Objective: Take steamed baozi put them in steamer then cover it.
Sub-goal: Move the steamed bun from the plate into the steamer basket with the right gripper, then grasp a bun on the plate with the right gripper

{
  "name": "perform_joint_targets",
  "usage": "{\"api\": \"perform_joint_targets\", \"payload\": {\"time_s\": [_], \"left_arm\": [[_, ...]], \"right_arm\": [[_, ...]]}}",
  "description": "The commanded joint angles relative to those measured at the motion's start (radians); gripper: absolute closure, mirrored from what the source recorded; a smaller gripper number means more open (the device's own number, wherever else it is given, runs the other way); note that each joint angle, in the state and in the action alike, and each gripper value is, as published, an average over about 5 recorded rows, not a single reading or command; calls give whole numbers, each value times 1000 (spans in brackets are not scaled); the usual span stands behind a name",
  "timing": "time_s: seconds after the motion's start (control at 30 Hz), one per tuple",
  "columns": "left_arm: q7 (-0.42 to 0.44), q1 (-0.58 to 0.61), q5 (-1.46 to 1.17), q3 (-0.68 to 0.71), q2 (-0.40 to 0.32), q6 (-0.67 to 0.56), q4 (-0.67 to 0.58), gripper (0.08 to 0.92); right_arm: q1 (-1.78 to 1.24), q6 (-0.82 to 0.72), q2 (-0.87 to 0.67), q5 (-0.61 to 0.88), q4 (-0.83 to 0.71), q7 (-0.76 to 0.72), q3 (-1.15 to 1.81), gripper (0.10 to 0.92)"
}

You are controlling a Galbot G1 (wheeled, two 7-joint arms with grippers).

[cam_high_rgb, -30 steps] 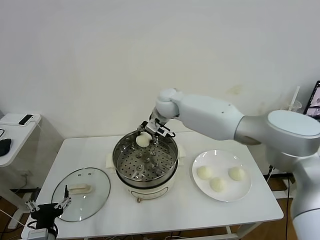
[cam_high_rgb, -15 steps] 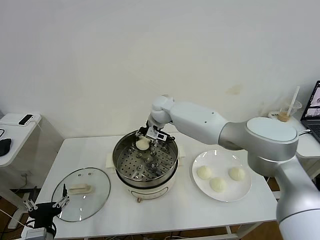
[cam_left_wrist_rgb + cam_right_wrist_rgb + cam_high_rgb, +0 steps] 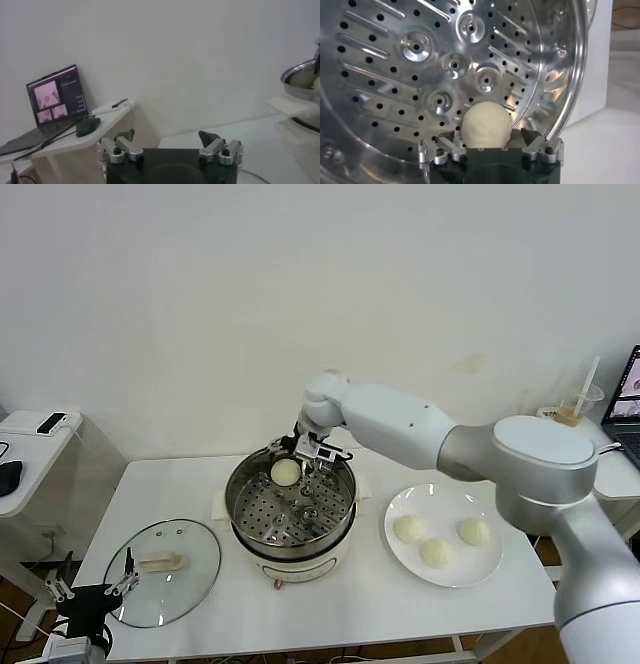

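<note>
The steamer (image 3: 240, 502) stands mid-table with its perforated tray (image 3: 420, 75) bare but for one baozi (image 3: 286, 472) lying near the far rim. My right gripper (image 3: 311, 451) hovers just above that bun, open. In the right wrist view the bun (image 3: 486, 122) sits between the spread fingers of the right gripper (image 3: 489, 136) with a gap on each side. Three more baozi (image 3: 436, 553) lie on the white plate (image 3: 480, 572) to the right. The glass cover (image 3: 190, 584) with its cream handle (image 3: 160, 562) lies flat at the front left. My left gripper (image 3: 92, 596) is parked open and empty just off the table's front-left corner; its own view shows it too (image 3: 167, 135).
A low side table (image 3: 30, 446) with a phone stands at the far left. A drink cup with a straw (image 3: 575, 412) and a laptop edge are at the far right. The steamer's rim (image 3: 300, 75) shows far off in the left wrist view.
My right gripper lowered the baozi into the steamer and opened; the bun now lies on the tray. The left arm shifted only slightly.
</note>
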Motion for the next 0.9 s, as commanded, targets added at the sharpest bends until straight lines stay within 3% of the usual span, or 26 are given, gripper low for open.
{"api": "perform_joint_targets", "payload": {"time_s": [0.03, 0.27, 0.47, 0.7, 0.9], "left_arm": [[11, -4, -49, -13, 16, 16, -8, 177], [14, -6, -49, -10, 38, 19, -15, 177], [16, -9, -53, -6, 54, 26, -21, 177], [15, -16, -51, -10, 58, 27, -13, 177], [16, -23, -51, -20, 65, 30, -6, 177]], "right_arm": [[165, -507, -306, 321, 435, -175, 14, 203], [181, -750, -611, 413, 662, -175, 45, 203], [154, -820, -798, 403, 740, -148, 31, 203], [-28, -820, -892, 327, 746, -139, 74, 203], [-174, -813, -882, 266, 704, -140, 128, 203]]}}
